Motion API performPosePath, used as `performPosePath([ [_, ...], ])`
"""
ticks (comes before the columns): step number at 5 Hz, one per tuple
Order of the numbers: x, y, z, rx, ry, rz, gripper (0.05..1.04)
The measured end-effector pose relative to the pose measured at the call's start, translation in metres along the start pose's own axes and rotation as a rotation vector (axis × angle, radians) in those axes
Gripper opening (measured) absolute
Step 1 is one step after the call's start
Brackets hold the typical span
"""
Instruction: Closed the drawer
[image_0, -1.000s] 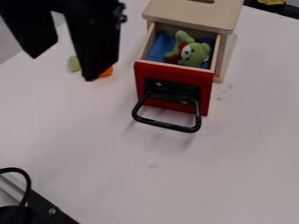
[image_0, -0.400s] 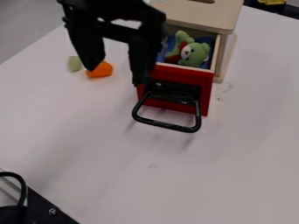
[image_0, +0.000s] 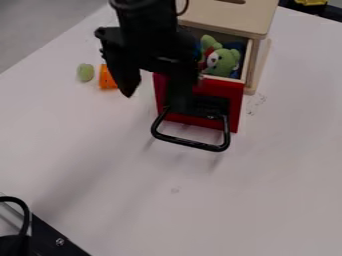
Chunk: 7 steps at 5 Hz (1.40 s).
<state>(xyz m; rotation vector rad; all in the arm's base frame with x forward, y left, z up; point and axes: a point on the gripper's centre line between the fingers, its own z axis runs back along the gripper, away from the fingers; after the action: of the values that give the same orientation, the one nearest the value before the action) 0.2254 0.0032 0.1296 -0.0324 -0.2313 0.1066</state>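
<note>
Has shifted the gripper (image_0: 153, 101) rightward and down, partly before the drawer (image_0: 224, 92), with fingers wide apart, holding nothing. Juts from the wooden box (image_0: 230, 19), lengthwise down and slightly left in view, handle (image_0: 194, 144) foremost.

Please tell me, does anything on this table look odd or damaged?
Small dark marks on the white table, beside the wooden box, look odd, perhaps smudges. I see no spill or clear damage.
</note>
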Motion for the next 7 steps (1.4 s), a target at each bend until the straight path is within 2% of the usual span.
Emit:
performPosePath([
  [1,0.006,0.008,-0.016,0.029,-0.035,0.031,1.0],
  [2,0.016,0.008,-0.039,-0.019,-0.065,0.059,1.0],
  [5,0.055,0.004,-0.074,0.049,-0.08,0.104,1.001],
  [6,0.066,0.001,-0.081,0.075,-0.076,0.091,1.001],
  [7,0.082,0.003,-0.08,0.079,-0.096,0.119,1.001],
])
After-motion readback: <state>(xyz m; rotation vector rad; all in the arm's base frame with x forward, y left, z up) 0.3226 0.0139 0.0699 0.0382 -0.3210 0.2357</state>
